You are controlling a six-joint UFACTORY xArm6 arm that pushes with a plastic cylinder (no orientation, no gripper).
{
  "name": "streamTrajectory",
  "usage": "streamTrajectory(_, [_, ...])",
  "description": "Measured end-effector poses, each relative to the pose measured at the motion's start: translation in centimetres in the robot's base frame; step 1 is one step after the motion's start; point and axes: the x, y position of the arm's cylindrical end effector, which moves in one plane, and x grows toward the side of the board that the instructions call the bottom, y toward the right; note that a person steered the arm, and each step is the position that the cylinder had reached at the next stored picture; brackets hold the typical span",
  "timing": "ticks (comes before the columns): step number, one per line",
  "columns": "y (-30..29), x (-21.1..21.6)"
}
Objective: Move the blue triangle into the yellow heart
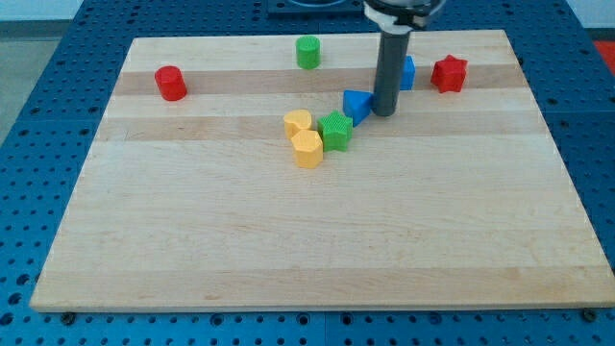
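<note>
My arm carries the tool: a plain rod with nothing to spread or pinch. My tip (pixel 384 114) is by the blue triangle (pixel 356 105), just to its right. Farther left sit a green block (pixel 335 131) and the yellow heart (pixel 298 122). Bare wood lies below.

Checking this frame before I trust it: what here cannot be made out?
- Second blue block: camera view, mostly behind the rod, shape unreadable.
- My tip: right of the blue triangle; whether they touch is unclear.
- Arm above the rod: cut by the view's top.
- Two yellow blocks: overlapping, the rear one, the heart, is partly hidden.
</note>
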Motion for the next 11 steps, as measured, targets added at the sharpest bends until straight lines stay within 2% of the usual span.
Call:
streamTrajectory(3, [-2.5, 0.0])
streamTrajectory(4, [-0.6, -2.6])
streamTrajectory(5, [-1.9, -3.1])
streamTrajectory(7, [-5.5, -2.9])
streamTrajectory(10, [-8.1, -0.7])
streamTrajectory(11, [-8.1, -1.4])
